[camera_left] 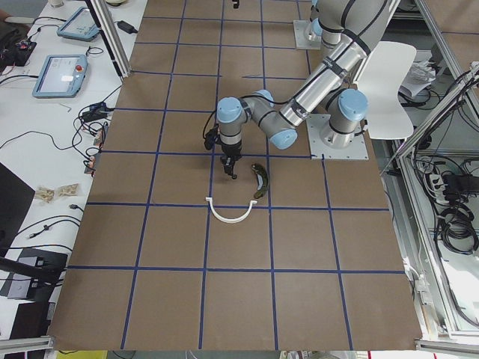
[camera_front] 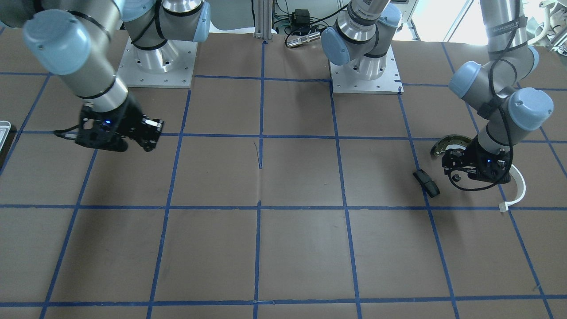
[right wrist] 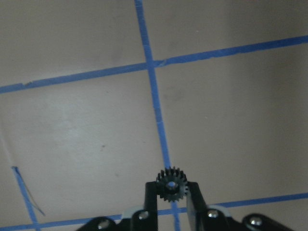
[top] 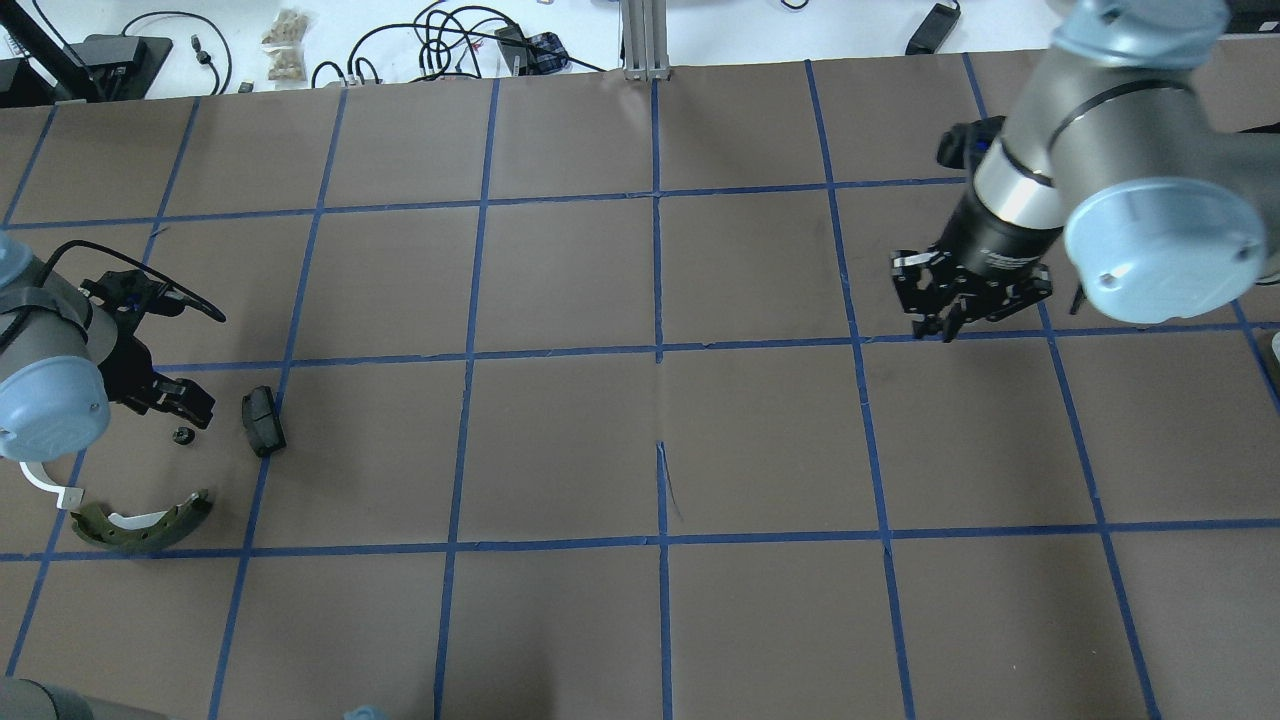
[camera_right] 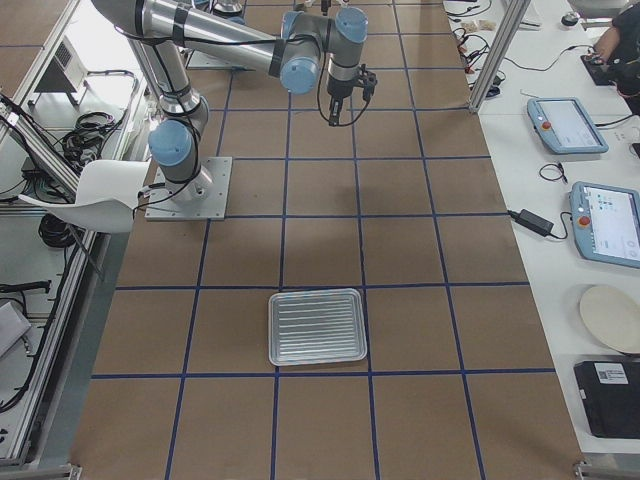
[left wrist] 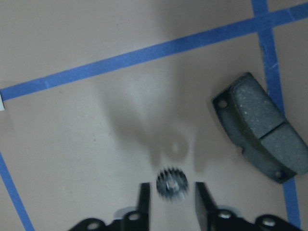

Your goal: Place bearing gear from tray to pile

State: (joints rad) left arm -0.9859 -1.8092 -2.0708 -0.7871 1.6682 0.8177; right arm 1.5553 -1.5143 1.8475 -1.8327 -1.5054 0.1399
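My right gripper [right wrist: 171, 190] is shut on a small black toothed bearing gear [right wrist: 171, 184] and holds it above bare table, right of centre in the overhead view [top: 947, 330]. The tray [camera_right: 317, 327] lies far from it; only its edge shows in the front view [camera_front: 4, 129]. My left gripper [left wrist: 171, 188] is open at the pile, with a second small gear [left wrist: 172, 183] between its fingers on the table [top: 183, 435]. The pile holds the olive brake shoe [top: 140, 525], the white half-ring [top: 40, 485] and the black block [top: 263, 420].
The table is brown with a blue tape grid [top: 660, 360]. The two arm bases [camera_front: 157, 66] stand on plates at the robot's side. Cables and small items lie beyond the table's far edge [top: 450, 40].
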